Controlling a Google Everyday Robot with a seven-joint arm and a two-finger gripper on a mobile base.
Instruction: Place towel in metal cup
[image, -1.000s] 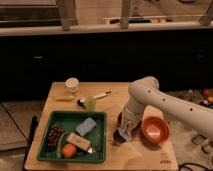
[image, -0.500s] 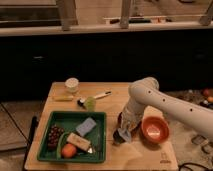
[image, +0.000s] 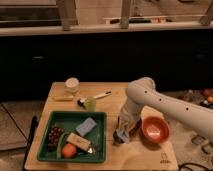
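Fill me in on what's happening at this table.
A robot arm bends down to the wooden table, between the green tray and the orange bowl. Its gripper sits low at the metal cup there. The light blue towel is at the gripper's tip, but I cannot say whether it is in the cup.

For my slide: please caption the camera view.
Gripper low between green plastic tray and round orange bowl on wooden table.
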